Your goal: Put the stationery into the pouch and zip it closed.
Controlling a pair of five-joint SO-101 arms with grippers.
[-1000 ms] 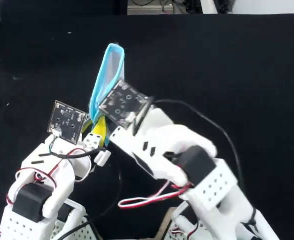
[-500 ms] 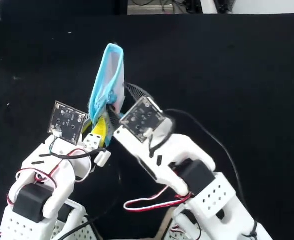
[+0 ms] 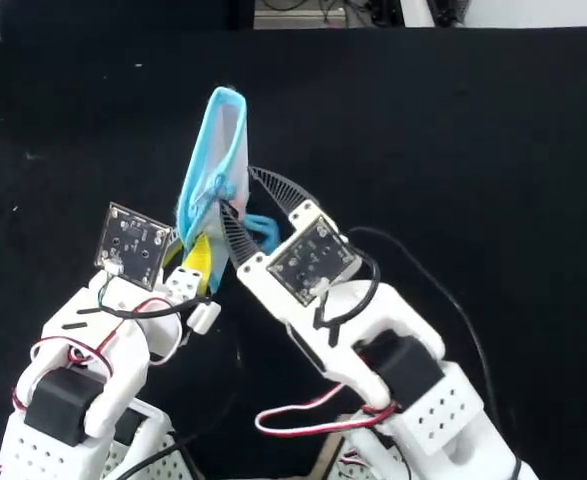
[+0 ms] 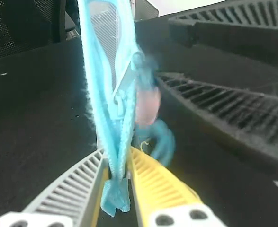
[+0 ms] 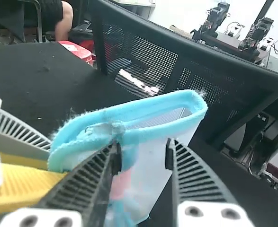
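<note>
Looking at the high view first: the left gripper (image 3: pixel 195 245), w/ one grey and one yellow ribbed finger, is clamped on the lower end of the tall light-blue mesh pouch (image 3: pixel 218 150), which stands up beyond its tips. Prob. it grips that end so the pouch is taut for zipping. The right gripper (image 3: pixel 237 188), black ribbed fingers spread apart, sits just beside, w/ the pouch's zip edge at its tips. A blue cord loop (image 3: pixel 261 230) hangs btw its fingers.

Left wrist view: the two fingers pinch the fuzzy blue rim tight. A small pink piece (image 4: pixel 147 106), prob. stationery, shows through the mesh, already inside, a bit ahead of the tips.

Right wrist view: the black fingers are apart, the pouch btw them but not squeezed. The small pale zip slider (image 5: pixel 114 127) sits just ahead of one fingertip. I judge the filling is done & pulling the zip is the step in hand. The slider is small, so a grasp could miss.
</note>
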